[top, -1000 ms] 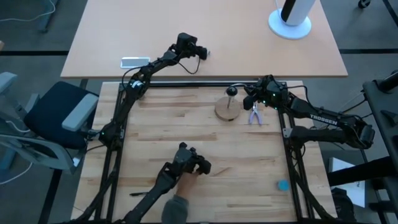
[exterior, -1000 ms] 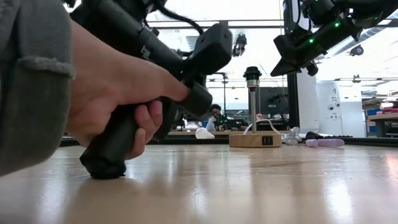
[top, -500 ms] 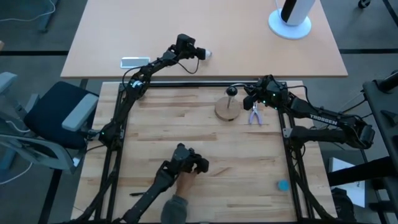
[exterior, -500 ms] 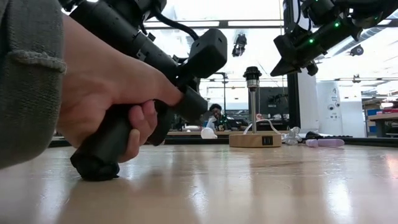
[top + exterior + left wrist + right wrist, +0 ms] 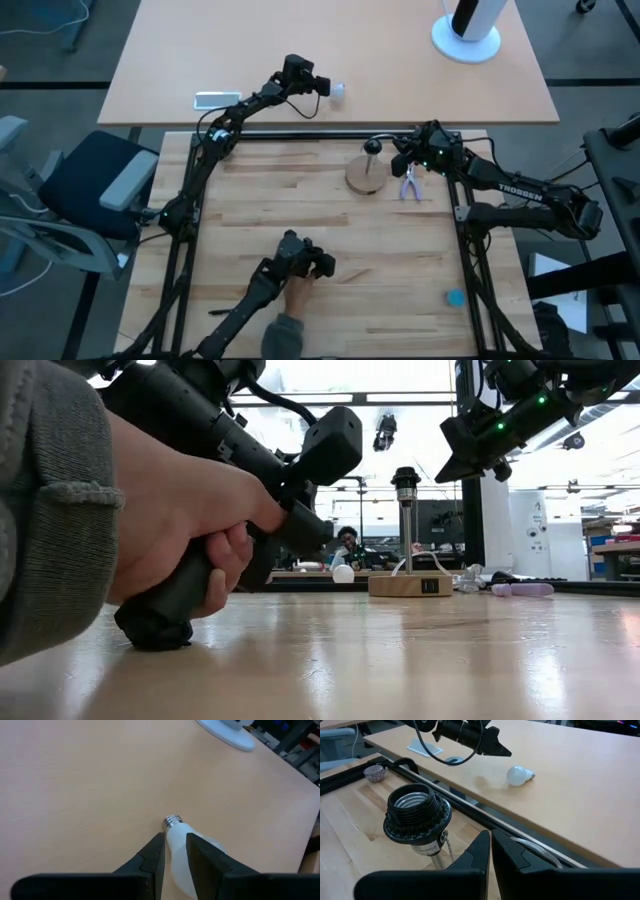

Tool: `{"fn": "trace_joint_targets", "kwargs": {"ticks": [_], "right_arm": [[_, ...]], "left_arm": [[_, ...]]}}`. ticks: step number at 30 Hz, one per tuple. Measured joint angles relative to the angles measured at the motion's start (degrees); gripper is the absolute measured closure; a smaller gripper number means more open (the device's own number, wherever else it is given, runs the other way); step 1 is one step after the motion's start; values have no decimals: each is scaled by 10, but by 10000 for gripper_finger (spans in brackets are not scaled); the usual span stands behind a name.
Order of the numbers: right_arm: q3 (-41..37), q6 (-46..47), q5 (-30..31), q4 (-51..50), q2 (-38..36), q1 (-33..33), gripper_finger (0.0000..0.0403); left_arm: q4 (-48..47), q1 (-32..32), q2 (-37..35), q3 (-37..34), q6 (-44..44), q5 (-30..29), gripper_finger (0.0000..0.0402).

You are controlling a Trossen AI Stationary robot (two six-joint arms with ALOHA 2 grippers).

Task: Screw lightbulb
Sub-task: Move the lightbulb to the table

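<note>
Beyond the wooden work surface (image 5: 300,215) we are looking at a paler second surface (image 5: 200,50), and that is where the lightbulb (image 5: 338,91) is lying, on its side, just ahead of the left gripper (image 5: 322,85). From the left wrist view, the gripper (image 5: 173,851) is sitting narrowly parted with the bulb (image 5: 179,855) showing between its fingers; we cannot tell whether they are touching the glass. The right gripper (image 5: 408,158) is waiting beside the black socket (image 5: 418,813) on the round wooden disc (image 5: 364,178), fingers nearly together and holding nothing. A person's hand (image 5: 185,525) is gripping a black handle (image 5: 308,262) at the near edge. For a good pick, we are judging the left gripper should centre on the bulb's round body and close gently, since it looks ready to roll.
</note>
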Motion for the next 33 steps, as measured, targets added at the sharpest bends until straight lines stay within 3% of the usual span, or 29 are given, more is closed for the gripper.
{"fn": "trace_joint_targets", "kwargs": {"ticks": [9, 12, 21, 27, 30, 33], "right_arm": [[0, -5, 0, 0, 0, -1, 390], [0, -6, 0, 0, 0, -1, 390], [0, -6, 0, 0, 0, -1, 390], [0, -6, 0, 0, 0, -1, 390], [0, -6, -1, 0, 0, -1, 390], [0, -5, -13, 1, 0, -1, 390]], "left_arm": [[44, -4, 0, -1, 17, -3, 397], [57, -11, -1, -1, 13, -60, 382], [58, -9, -1, -1, 7, -42, 334], [57, 4, 5, -1, -80, -44, 316], [55, 4, 19, -1, -164, -6, 314], [56, -4, 23, -1, -182, -30, 314]]}}
